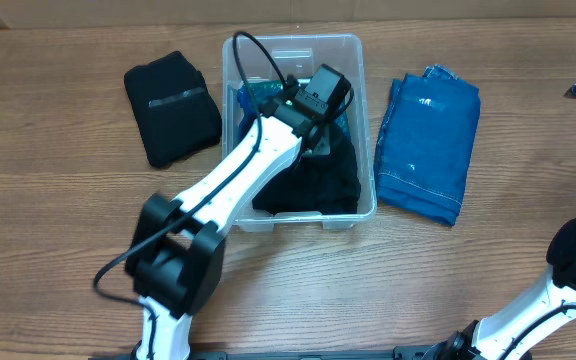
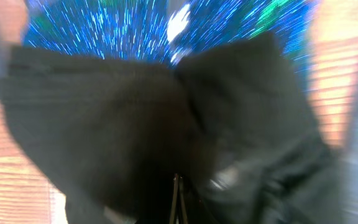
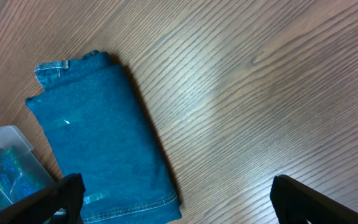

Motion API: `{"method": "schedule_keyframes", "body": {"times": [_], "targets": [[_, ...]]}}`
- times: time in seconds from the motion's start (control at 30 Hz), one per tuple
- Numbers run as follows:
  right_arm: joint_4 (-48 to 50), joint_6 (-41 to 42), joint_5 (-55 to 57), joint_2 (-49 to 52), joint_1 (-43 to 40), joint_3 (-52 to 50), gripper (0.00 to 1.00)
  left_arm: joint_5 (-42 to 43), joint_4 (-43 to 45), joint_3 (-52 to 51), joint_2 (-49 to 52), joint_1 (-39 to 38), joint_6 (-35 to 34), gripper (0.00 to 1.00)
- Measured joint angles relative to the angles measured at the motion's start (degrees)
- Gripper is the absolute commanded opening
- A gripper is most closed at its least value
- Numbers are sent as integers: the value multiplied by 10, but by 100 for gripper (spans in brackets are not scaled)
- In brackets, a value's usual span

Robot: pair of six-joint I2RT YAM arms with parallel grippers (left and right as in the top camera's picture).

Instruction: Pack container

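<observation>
Since black cloth (image 1: 313, 185) fills the near half of the container (image 1: 360, 60), which sits mid-desk, and a blue-green patterned piece (image 1: 258, 93) lies at its far end, I judge the packing partly done. Two folded items wait on the desk (image 1: 48, 200): a black bundle (image 1: 171, 108) left of the bin, jeans (image 1: 430, 140) just right. My left jaws are inside, lost in blurred cloth; I cannot tell their grip. My right jaws stand apart, far right. Walls hem my left wrist; upward looks free.
</observation>
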Motion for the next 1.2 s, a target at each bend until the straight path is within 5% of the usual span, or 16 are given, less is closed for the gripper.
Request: {"method": "schedule_keyframes", "body": {"times": [0.2,0.57,0.8,1.2], "targets": [[0,0,0,0,0,0,100,25,-25,-3,81,5,12,4],[0,0,0,0,0,0,100,44,-52,5,50,5,26,8],[0,0,0,0,0,0,100,44,104,31,-52,5,28,4],[0,0,0,0,0,0,100,62,174,32,114,5,38,5]]}}
